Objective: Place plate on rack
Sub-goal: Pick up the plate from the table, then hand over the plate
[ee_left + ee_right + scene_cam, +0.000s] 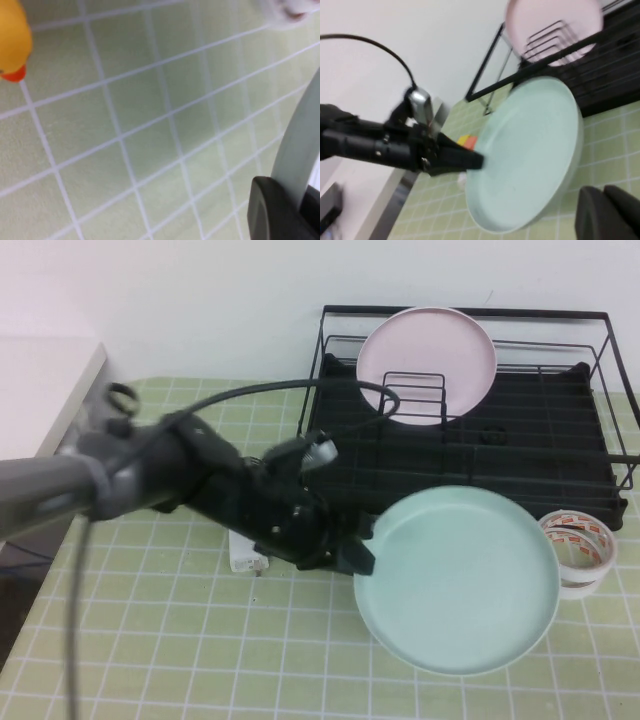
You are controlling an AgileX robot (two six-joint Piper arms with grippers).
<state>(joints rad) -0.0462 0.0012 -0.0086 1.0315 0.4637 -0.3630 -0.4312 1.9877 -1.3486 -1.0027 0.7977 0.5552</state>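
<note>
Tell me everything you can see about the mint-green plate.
The plate is round, plain pale mint green, matte, with a shallow raised rim. It is lifted off the checked mat and tilted, in front of the black wire rack, partly overlapping the rack's front edge in the high view. The left gripper is shut on its left rim. A tape roll lies beside it on the right. The right gripper shows only in its wrist view, apart from the plate.

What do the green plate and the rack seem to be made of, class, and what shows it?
The green plate, held at its rim by the left gripper, looks like matte plastic or melamine: no glare. The rack looks like black-coated metal wire: thin, straight rods. The right gripper waits nearby.
</note>
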